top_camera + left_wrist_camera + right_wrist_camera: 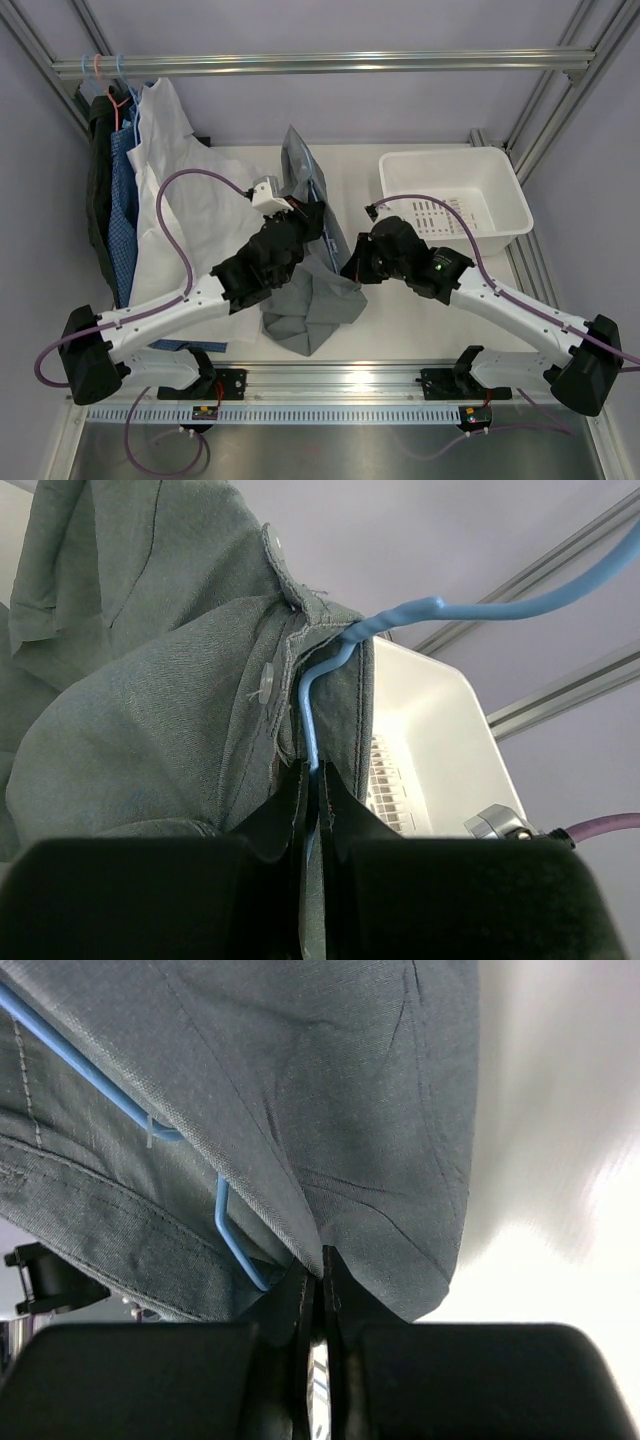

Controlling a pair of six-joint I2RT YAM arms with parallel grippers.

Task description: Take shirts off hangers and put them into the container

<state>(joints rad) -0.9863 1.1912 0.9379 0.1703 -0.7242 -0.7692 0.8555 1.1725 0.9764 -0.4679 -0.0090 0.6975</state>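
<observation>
- Centrally placed: grey shirt (310, 305), off the aluminium rail (330, 63). Its upper part is held up between the two arms and its lower part is heaped on the tabletop (400, 320).
- Left end effector (315, 790): closed, with the wire of the light blue hanger (400, 615) running down between its fingers beside the shirt's buttoned edge.
- Right end effector (320, 1265): closed, pinching a fold of the shirt's fabric, just right of and nearer than the left one.
- White container (485, 185): at the far right of the tabletop, apart from the shirt, and nearer the right arm.
- Governing relation, as judged: the hanger sits inside the garment on the left end effector's side, its hook pointing up and to the far side. Drawing the fabric the opposite way would slide it off along that axis.
- Left wrist view only: hook and button.
- Right wrist view only: hanger wire bending under the cloth close to the fingers.
- Top view only: white shirt (190, 190), blue checked shirt (125, 200) and dark shirt (98, 170), hanging at far left.
</observation>
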